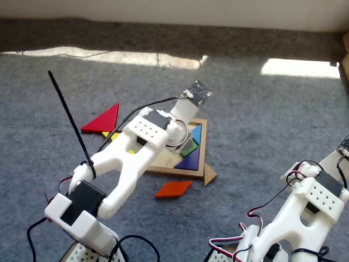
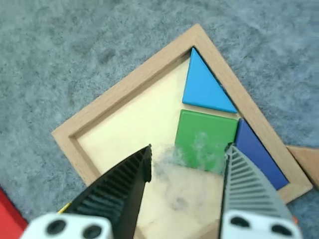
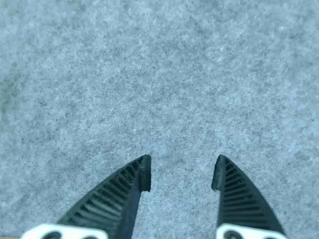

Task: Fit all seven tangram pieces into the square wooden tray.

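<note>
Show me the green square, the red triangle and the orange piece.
green square (image 2: 207, 137), left wrist view, centre of its face
red triangle (image 1: 105, 121), high view, its middle
orange piece (image 1: 173, 189), high view, its middle

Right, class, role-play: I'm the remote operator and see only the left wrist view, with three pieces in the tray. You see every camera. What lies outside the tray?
Observer: An orange parallelogram lies flat on the carpet beside the tray, on the side nearest the arm bases.
Operator: Any large piece out there?
Observer: A red triangle lies on the carpet to the tray's left in the high view.
Operator: Could another gripper fetch them?
Observer: The right gripper is open over bare carpet, holding nothing.
</note>
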